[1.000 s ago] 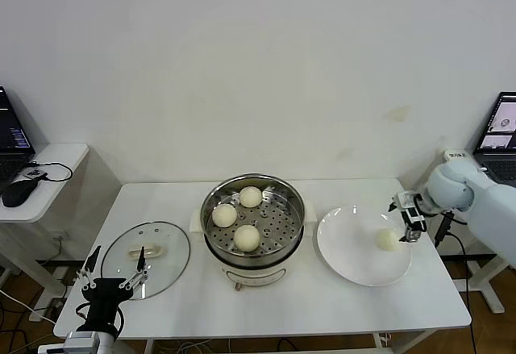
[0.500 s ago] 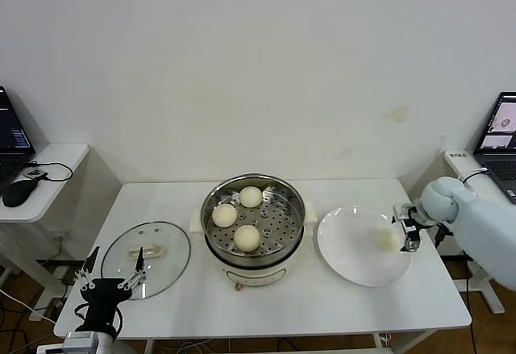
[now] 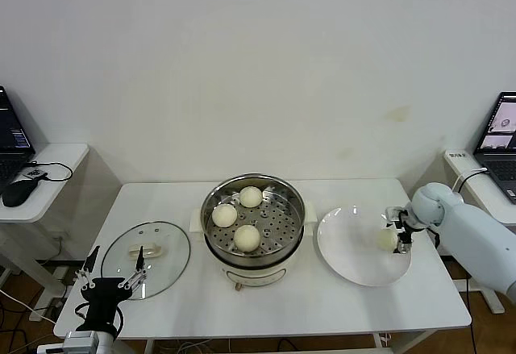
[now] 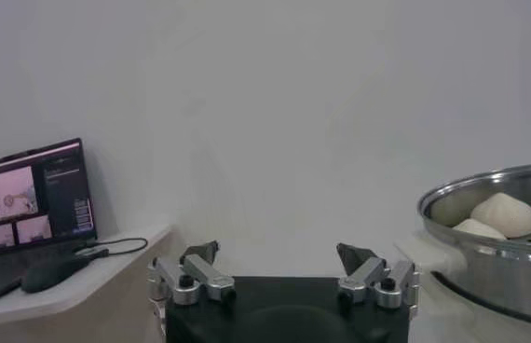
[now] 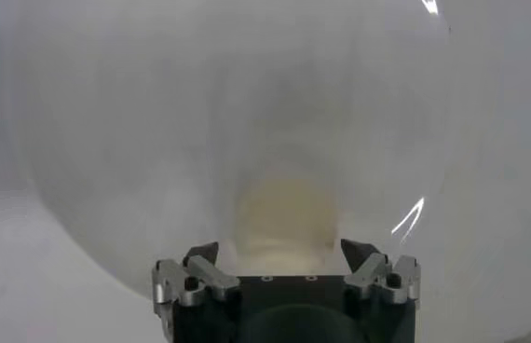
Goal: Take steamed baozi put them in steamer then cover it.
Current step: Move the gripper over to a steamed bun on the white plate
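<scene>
Head view: white table (image 3: 161, 201) carries the steamer (image 3: 253, 223) at centre, three steamed baozi (image 3: 247, 237) on its perforated tray, with the cover (image 3: 146, 258) lying flat to the steamer's left and a white plate (image 3: 355, 253) to its right. Fourth baozi (image 3: 387, 239) sits on the plate's far side from the steamer, between the spread fingers of the right gripper (image 3: 396, 236), not yet clamped. Left gripper (image 3: 113, 283) hangs wide open, empty, just beside the cover.
</scene>
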Robot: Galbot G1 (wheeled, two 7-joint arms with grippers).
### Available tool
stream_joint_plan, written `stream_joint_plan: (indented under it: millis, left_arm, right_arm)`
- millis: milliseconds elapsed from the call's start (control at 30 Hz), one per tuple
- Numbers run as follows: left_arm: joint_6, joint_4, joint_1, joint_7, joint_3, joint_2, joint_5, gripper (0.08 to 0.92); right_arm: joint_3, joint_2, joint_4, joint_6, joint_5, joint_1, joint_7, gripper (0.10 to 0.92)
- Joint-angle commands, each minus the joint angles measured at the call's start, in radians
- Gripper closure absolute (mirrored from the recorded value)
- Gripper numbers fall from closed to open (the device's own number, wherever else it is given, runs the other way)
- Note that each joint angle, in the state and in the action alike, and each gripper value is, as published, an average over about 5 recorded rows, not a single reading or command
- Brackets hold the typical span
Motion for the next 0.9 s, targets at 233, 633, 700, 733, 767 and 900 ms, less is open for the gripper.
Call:
stream_joint_plan:
  millis: [233,633,700,733,767,900]
  left_arm:
    - [-0.001,-0.003,0.002,-0.001,0.0,-0.001,0.0,0.177]
    - [-0.002,-0.01,0.006,-0.001,0.001,-0.004,0.0,0.177]
    - [-0.002,-0.012,0.006,-0.001,0.0,-0.004,0.001,0.177]
    - [-0.002,-0.013,0.006,-0.001,0.0,-0.003,0.001,0.177]
    - [-0.002,-0.015,0.006,-0.001,0.0,-0.002,0.001,0.177]
    - [-0.001,-0.019,0.005,-0.001,0.0,0.001,0.001,0.177]
  right_arm:
    - [0.01,0.044,-0.05,0.001,-0.014,0.0,0.004,0.267]
    - [-0.001,0.012,-0.008,-0.008,0.001,0.013,-0.039,0.391]
    - [-0.014,-0.011,0.028,-0.014,0.024,0.031,-0.048,0.405]
    - [-0.023,-0.027,0.054,-0.019,0.042,0.044,-0.054,0.407]
    - [-0.035,-0.045,0.08,-0.026,0.061,0.059,-0.059,0.409]
    - [-0.112,-0.122,0.203,-0.073,0.154,0.153,-0.079,0.414]
